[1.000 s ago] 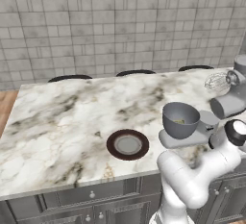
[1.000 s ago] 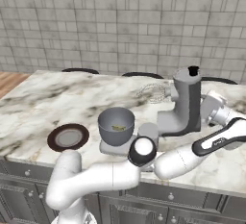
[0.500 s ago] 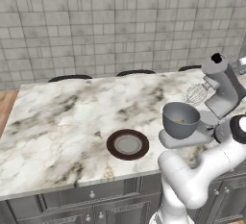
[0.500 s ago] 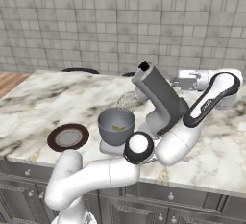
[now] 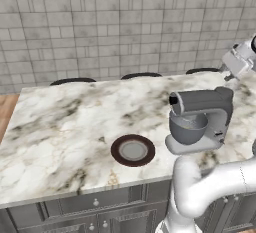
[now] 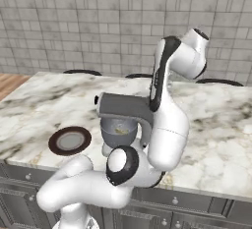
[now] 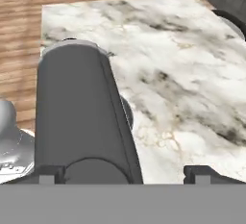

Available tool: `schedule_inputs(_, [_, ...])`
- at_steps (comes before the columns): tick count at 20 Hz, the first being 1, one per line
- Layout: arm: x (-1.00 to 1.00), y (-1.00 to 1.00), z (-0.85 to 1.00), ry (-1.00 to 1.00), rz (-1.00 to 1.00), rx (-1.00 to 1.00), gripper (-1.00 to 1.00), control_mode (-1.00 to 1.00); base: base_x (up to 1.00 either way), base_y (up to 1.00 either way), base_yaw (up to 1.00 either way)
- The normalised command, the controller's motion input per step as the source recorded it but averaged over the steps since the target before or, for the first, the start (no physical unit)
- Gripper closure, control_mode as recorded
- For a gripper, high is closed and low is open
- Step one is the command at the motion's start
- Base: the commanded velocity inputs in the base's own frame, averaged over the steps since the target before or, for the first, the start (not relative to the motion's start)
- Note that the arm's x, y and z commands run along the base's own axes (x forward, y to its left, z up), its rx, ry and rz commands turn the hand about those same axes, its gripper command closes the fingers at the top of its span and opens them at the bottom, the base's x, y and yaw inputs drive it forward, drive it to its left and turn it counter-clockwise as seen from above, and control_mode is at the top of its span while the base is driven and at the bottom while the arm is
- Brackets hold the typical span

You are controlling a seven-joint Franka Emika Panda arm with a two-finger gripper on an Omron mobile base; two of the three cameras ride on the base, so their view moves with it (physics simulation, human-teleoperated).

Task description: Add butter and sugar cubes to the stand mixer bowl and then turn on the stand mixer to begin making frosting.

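Mixer head down over loaded bowl, switch-on pending.

You have the stand mixer (image 5: pixel 200 119) on the marble counter (image 5: pixel 65 122), its bowl (image 5: pixel 188 128) beneath the head; gripper (image 7: pixel 122 172) behind it, jaws apart. Approach the control gently, avoid shoving the head.

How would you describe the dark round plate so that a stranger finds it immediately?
Look at the marble counter and its front edge. The plate lies flat there, left of the stand mixer, apart from it. It is dark brown with a grey centre, unlike the deep grey mixer bowl.
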Motion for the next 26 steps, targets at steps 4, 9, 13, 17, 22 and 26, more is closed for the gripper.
schedule_inputs(4, [-1.00, 0.36, -0.39, -0.93, 0.16, -0.54, -1.00, -1.00, 0.00, 0.00, 0.00])
schedule_inputs(9, [-0.67, 0.02, 0.74, -0.79, 0.29, -0.16, -1.00, -1.00, 0.00, 0.00, 0.00])
schedule_inputs(13, [-0.85, -0.36, 0.93, -0.36, 0.38, 0.00, -1.00, -1.00, 0.00, 0.00, 0.00])
schedule_inputs(17, [-0.79, -0.28, 0.24, -0.01, 0.30, -0.02, -1.00, -1.00, 0.00, 0.00, 0.00])
schedule_inputs(22, [-0.67, -0.38, -0.13, 0.05, 0.04, 0.06, -1.00, -1.00, 0.00, 0.00, 0.00])
schedule_inputs(26, [-0.29, -0.17, -0.39, 0.04, -0.03, 0.06, -1.00, -1.00, 0.00, 0.00, 0.00])
